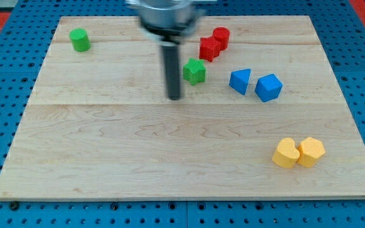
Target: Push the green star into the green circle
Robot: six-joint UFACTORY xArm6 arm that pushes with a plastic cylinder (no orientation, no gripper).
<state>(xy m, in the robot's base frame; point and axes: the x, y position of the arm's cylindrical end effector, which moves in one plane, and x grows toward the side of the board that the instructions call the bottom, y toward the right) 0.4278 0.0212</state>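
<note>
The green star (194, 71) lies on the wooden board a little above its middle. The green circle (79, 40) stands near the view's top left corner of the board, far from the star. My tip (174, 97) rests on the board just to the left of and slightly below the green star, with a small gap between them. The rod rises from the tip to the arm's end at the view's top.
A red star (209, 49) and a red circle (221, 37) sit touching just above and right of the green star. A blue triangle (240, 81) and a blue cube (268, 87) lie to the right. A yellow heart (286, 153) and a yellow hexagon (311, 151) sit at the bottom right.
</note>
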